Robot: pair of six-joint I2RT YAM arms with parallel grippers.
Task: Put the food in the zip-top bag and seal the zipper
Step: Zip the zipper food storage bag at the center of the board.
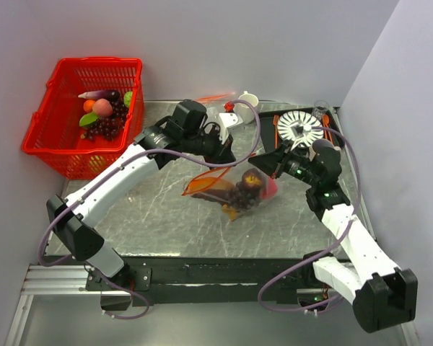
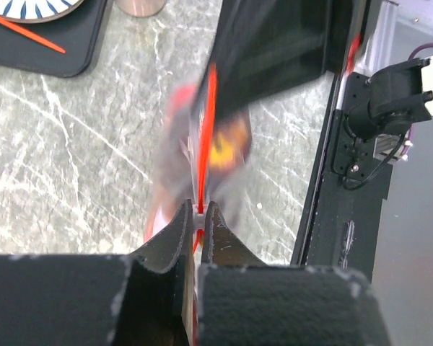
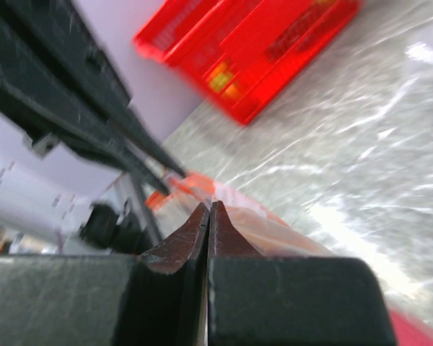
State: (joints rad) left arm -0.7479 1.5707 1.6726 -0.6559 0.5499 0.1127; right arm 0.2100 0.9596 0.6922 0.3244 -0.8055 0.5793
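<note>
The zip-top bag (image 1: 238,193) hangs crumpled at the centre of the top view, and we see the food (image 1: 249,189) already inside it as a dark, red and orange-brown clump. So loading looks done to us. The zipper (image 1: 204,182) bows out as an open orange loop at the bag's left, so we judge the seal not yet made. The left gripper (image 2: 200,213) is pressed together, pinching the zipper strip. The right gripper (image 3: 208,210) is also pressed together, apparently on the bag's thin upper-right edge. The red basket (image 1: 65,137) sits upper left.
</note>
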